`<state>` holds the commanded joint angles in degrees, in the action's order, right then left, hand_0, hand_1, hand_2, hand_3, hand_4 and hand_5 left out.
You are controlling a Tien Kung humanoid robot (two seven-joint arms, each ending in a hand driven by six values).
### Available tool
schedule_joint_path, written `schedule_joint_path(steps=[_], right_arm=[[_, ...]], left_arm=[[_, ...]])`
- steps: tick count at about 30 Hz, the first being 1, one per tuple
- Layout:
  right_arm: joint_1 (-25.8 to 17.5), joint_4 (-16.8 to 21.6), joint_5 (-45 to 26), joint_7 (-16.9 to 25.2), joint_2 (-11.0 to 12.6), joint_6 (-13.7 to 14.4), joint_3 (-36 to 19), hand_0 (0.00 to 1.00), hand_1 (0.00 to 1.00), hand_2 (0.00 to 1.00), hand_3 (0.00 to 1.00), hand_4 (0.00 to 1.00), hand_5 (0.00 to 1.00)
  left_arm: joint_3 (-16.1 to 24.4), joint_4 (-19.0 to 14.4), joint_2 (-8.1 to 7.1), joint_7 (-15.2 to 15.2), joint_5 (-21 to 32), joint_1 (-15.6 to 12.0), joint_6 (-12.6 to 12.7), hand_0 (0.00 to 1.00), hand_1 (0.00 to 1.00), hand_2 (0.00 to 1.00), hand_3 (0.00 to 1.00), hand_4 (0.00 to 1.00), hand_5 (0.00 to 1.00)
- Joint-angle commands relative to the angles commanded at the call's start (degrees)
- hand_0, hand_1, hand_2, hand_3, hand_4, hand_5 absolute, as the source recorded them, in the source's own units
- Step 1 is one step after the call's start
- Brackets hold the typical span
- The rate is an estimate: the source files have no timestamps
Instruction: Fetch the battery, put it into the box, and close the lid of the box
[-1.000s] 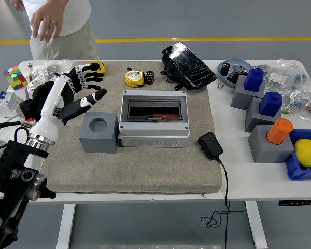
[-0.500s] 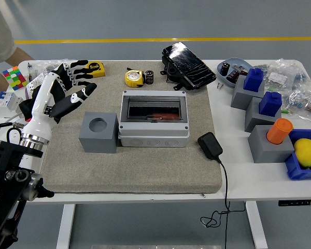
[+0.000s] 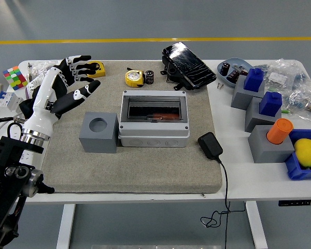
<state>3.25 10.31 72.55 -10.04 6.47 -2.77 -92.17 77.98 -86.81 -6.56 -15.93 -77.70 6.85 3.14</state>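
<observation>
A small black cylindrical battery [image 3: 149, 77] stands on the mat at the far side, next to a yellow tape measure [image 3: 135, 78]. The grey box [image 3: 154, 127] sits mid-mat; its dark see-through lid [image 3: 154, 110] lies flat on top, and something reddish shows beneath it. My left hand [image 3: 83, 78] hovers over the mat's far left corner, left of the box, with its fingers spread and holding nothing. The right arm is out of view.
A grey block with a round hole [image 3: 98, 133] stands against the box's left side. A black charger [image 3: 210, 145] lies to the box's right. Behind the box are a cracked black device [image 3: 188, 65] and a blue bowl [image 3: 237, 66]. Grey and blue blocks [image 3: 259, 101] crowd the right.
The person at the far left has left the view. My left hand has barely moved and is still open.
</observation>
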Motion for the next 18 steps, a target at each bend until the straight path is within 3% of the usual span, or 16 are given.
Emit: schedule_joint_path(steps=[18], right_arm=[[0.0, 0.0, 3.0, -1.3, -0.2, 0.4, -1.5, 0.777, 0.746, 0.749, 0.768, 0.998, 0.663]], left_arm=[[-0.5, -0.7, -0.05, 0.4, -1.3, 0.3, 0.1, 0.466, 0.612, 0.638, 0.703, 0.998, 0.400]])
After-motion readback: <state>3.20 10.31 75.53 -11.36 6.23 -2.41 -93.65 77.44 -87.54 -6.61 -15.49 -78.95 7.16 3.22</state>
